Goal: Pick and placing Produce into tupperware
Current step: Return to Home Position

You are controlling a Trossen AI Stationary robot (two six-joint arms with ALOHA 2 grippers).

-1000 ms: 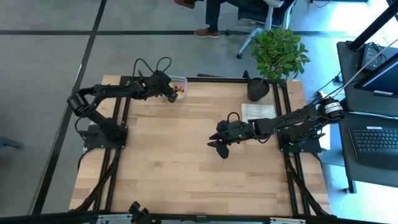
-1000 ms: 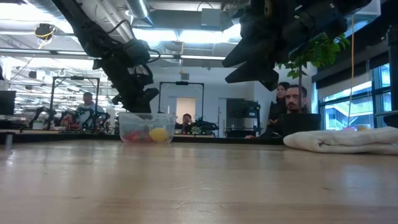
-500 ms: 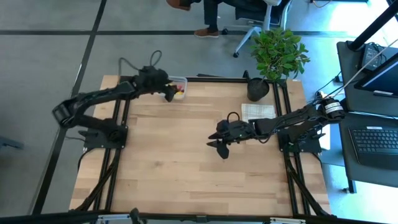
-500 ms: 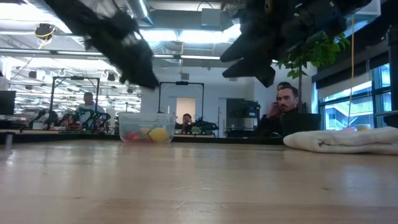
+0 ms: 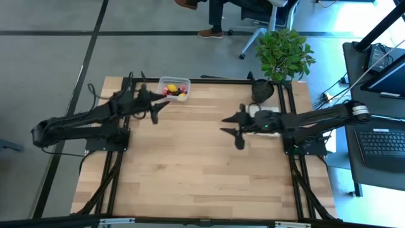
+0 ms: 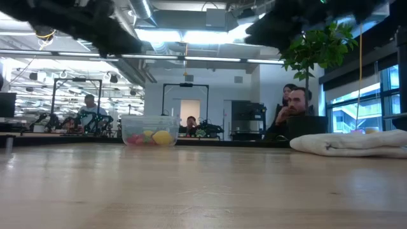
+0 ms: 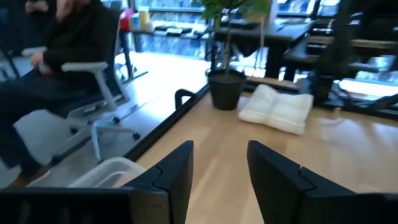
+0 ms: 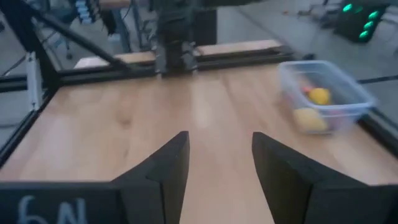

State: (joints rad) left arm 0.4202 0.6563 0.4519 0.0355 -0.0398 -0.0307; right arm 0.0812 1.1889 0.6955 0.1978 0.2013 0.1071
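The clear tupperware point(image 5: 174, 88) stands at the table's far edge, left of the middle, with yellow, red and dark produce point(image 5: 176, 93) lying inside it; the low view shows yellow and red pieces point(image 6: 152, 137) on its bottom. My left gripper point(image 5: 158, 109) hovers just left of and nearer than the tub, open, with nothing between its fingers point(image 7: 180, 171). My right gripper point(image 5: 229, 130) hangs open above the table's middle right, pointing toward the left edge. The tupperware point(image 8: 323, 99) shows far ahead of it.
A folded white cloth point(image 6: 350, 143) lies at the far right, partly under my right arm. A black plant pot point(image 5: 262, 90) with a leafy plant point(image 5: 283, 54) stands at the far right corner. People sit beyond the far edge. Bare wood point(image 5: 190, 164) fills the near half.
My left gripper has drawn back from over the tupperware toward the table's left edge, risen and tipped up to nearly level. My right gripper has risen, rolled about its own axis and moved slightly toward the far edge. The tupperware and produce have kept still.
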